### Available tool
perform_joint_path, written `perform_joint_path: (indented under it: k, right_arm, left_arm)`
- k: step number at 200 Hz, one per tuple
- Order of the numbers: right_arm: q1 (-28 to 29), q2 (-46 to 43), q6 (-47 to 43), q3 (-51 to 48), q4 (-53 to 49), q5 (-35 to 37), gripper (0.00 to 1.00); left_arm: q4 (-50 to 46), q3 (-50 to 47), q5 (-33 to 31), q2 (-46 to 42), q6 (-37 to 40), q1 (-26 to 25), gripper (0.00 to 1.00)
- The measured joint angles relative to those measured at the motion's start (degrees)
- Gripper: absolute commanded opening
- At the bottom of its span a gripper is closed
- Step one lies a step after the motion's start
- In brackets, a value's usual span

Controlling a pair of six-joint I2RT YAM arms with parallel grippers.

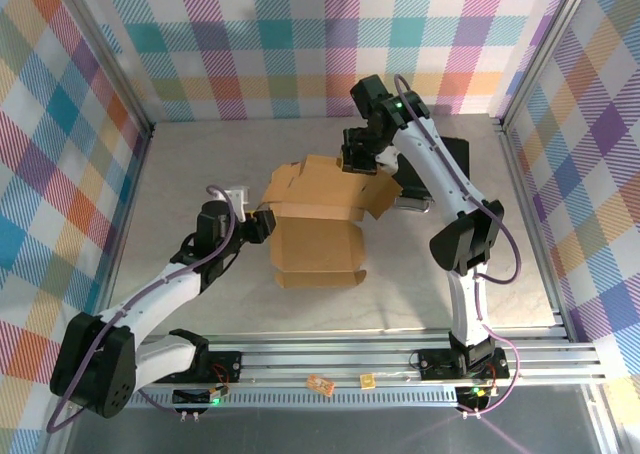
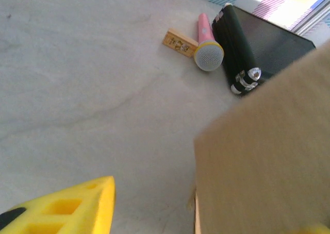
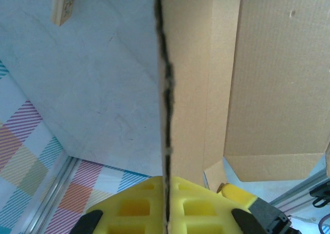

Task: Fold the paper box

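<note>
1. the paper box (image 1: 318,224) is seen near the middle of the table (image 1: 190,184), between the two arms. it is plain brown cardboard, partly folded, with flaps sticking out at its far side.
2. the left gripper (image 1: 262,224) is placed at the box's left edge, about where the far and near panels meet.
3. in the left wrist view one yellow finger (image 2: 72,211) is shown at the lower left and a cardboard panel at the right. bare table is seen between them, so the jaws are held partly apart and the cardboard is not clamped.
4. the right gripper (image 1: 362,162) is set on the box's far edge, towards its right corner.
5. in the right wrist view a thin cardboard wall is seen edge-on, running straight down between the yellow pads (image 3: 134,211). the jaws are closed tight on it, so the box is held by this gripper.
6. to the right of that wall, inner faces of the box and a small tab are shown in the same view.
7. a black case (image 2: 258,43) is laid on the table at the far right, partly hidden by the right arm in the top view.
8. a microphone (image 2: 208,52) with a pink handle and a grey mesh head is laid just beside the case. a small wooden block (image 2: 180,42) is found at its handle; whether the two touch cannot be told.
</note>
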Motion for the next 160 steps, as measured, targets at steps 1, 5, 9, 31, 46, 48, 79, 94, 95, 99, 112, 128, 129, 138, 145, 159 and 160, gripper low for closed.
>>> perform_joint_path:
  k: [1, 5, 9, 31, 46, 48, 79, 94, 95, 99, 112, 128, 129, 138, 145, 159, 160]
  right_arm:
    - [0.0, 0.0, 0.0, 0.0, 0.0, 0.0, 0.0]
    - [0.0, 0.0, 0.1, 0.0, -0.2, 0.0, 0.0]
    - [0.0, 0.0, 0.1, 0.0, -0.3, -0.1, 0.0]
    - [-0.2, -0.1, 0.2, -0.1, -0.3, -0.7, 0.0]
    - [-0.5, -0.2, 0.3, -0.1, -0.2, -1.0, 0.0]
    - [-0.6, -0.2, 0.3, -0.2, -0.2, -1.1, 0.0]
    - [-1.2, -1.1, 0.6, -2.1, 0.9, -1.6, 0.0]
    - [-1.7, -2.0, 1.2, -3.8, 2.3, -1.8, 0.0]
    - [-1.8, -2.1, 1.3, -4.0, 2.4, -1.9, 0.0]
    - [-1.8, -2.3, 1.4, -4.3, 2.7, -2.0, 0.0]
    - [-2.4, -2.5, 1.6, -5.0, 3.5, -2.1, 0.0]
    - [-2.6, -2.5, 1.6, -5.3, 4.2, -2.3, 0.0]
    - [-2.6, -2.5, 1.6, -5.4, 4.2, -2.3, 0.0]
    - [-2.6, -2.5, 1.6, -5.6, 4.2, -2.3, 0.0]
    - [-2.5, -2.5, 1.7, -5.8, 4.4, -2.4, 0.0]
    - [-2.5, -2.5, 1.9, -6.3, 4.8, -2.3, 0.0]
    - [-2.5, -2.5, 1.9, -6.3, 4.8, -2.3, 0.0]
  left_arm:
    - [0.1, 0.0, 0.0, 0.1, 0.0, 0.0, 0.49]
    - [0.6, 0.1, 0.1, 0.5, 0.1, 0.0, 0.48]
    - [1.0, 0.2, 0.2, 0.9, 0.2, 0.0, 0.47]
    - [3.7, 0.4, 0.8, 2.8, 0.0, -0.2, 0.41]
    - [5.2, 0.5, 1.4, 3.9, -0.2, -0.7, 0.31]
    - [5.3, 0.5, 1.6, 4.0, -0.4, -0.7, 0.3]
    - [5.4, 1.8, 1.4, 4.9, -0.8, -3.2, 0.16]
    - [4.4, 2.7, -0.2, 4.9, -0.6, -4.4, 0.1]
    - [4.3, 2.7, -0.3, 4.9, -0.7, -4.5, 0.1]
    - [4.2, 2.9, -0.8, 4.9, -0.5, -4.9, 0.07]
    - [3.1, 3.7, -2.7, 4.8, -0.2, -6.3, 0.03]
    - [1.6, 4.3, -6.0, 4.7, 0.3, -8.0, 0.02]
    - [1.4, 4.3, -6.3, 4.7, 0.4, -8.1, 0.02]
    - [0.3, 4.8, -8.8, 4.7, 0.7, -9.1, 0.01]
    - [-0.5, 5.2, -11.0, 4.7, 0.9, -10.0, 0.01]
    - [-2.6, 6.3, -15.8, 5.2, 1.6, -12.2, 0.02]
    - [-2.7, 6.4, -16.1, 5.3, 1.6, -12.3, 0.02]
